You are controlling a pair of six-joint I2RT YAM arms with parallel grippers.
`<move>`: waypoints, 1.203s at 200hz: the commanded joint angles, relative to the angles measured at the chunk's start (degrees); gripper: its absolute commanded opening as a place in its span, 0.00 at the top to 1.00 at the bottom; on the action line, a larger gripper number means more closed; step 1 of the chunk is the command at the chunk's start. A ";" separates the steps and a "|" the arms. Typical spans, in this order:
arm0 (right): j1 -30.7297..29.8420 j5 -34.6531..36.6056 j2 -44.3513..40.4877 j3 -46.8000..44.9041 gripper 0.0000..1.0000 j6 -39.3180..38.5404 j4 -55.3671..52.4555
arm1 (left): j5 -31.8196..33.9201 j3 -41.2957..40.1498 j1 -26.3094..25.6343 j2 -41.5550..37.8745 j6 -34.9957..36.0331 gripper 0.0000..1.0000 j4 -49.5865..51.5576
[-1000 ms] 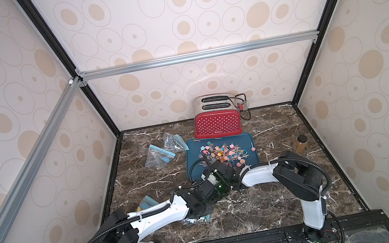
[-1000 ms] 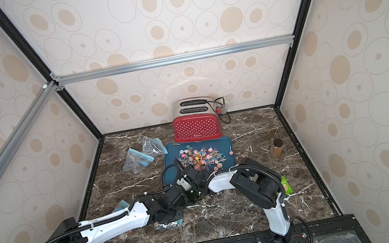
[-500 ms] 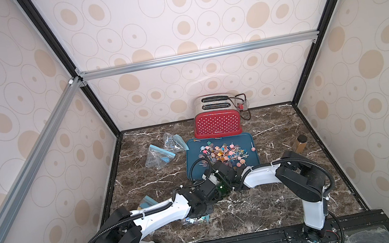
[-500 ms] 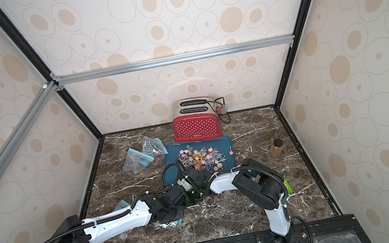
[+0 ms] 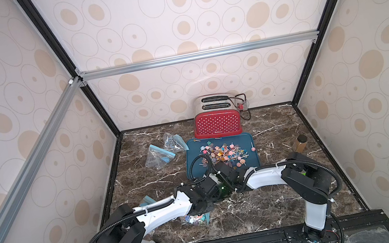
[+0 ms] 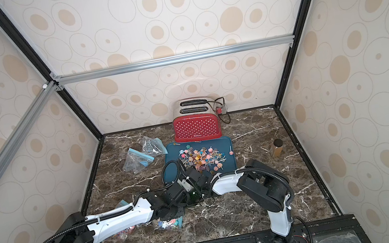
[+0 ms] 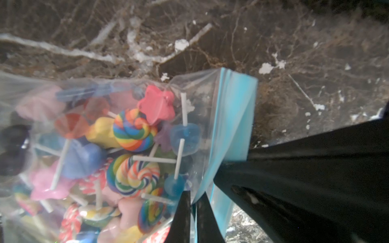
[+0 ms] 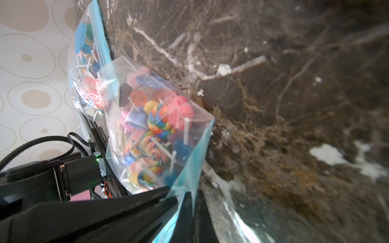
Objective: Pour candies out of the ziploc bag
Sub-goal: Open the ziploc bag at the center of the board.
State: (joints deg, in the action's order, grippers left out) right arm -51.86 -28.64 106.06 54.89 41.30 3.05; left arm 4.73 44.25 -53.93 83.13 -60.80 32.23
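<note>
A clear plastic zip-top bag (image 7: 200, 84) with a pale blue seal strip is packed with small lollipops (image 7: 134, 130) (rainbow swirls, pink stars, blue hearts, all on thin white sticks). It stretches away from both sets of fingertips, low over the dark brown marble tabletop (image 7: 294, 52); the views do not settle whether its far end rests there. The left gripper (image 7: 192, 212) has its black fingers nearly together, with a fold of the blue strip pinched between them. The right gripper (image 8: 190, 210) is clamped tight on the same strip, just beside the left one's hold. Whether the seal is parted cannot be told.

Just beyond the two grippers, away from the robot, lies a dark teal plastic tray (image 5: 194, 154) scattered with loose lollipops. A second full bag (image 8: 84, 63) lies past the held one.

Both holds sit on a thin, slippery strip at one corner, so the candies' weight could drag it free and drop the bag short of the tray. If the seal gives suddenly, lollipops may spill onto the marble, or sticks may jam crosswise in the mouth.
</note>
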 commanded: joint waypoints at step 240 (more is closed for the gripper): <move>-2.05 -0.49 -2.25 0.80 1.00 -0.34 -0.41 | -3.93 2.16 0.68 1.26 0.68 0.82 -5.86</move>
State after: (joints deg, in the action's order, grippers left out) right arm -52.01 -27.16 105.69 54.50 41.25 1.23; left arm 1.52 44.51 -53.60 84.55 -59.99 30.89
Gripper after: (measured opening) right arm 0.046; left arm 0.197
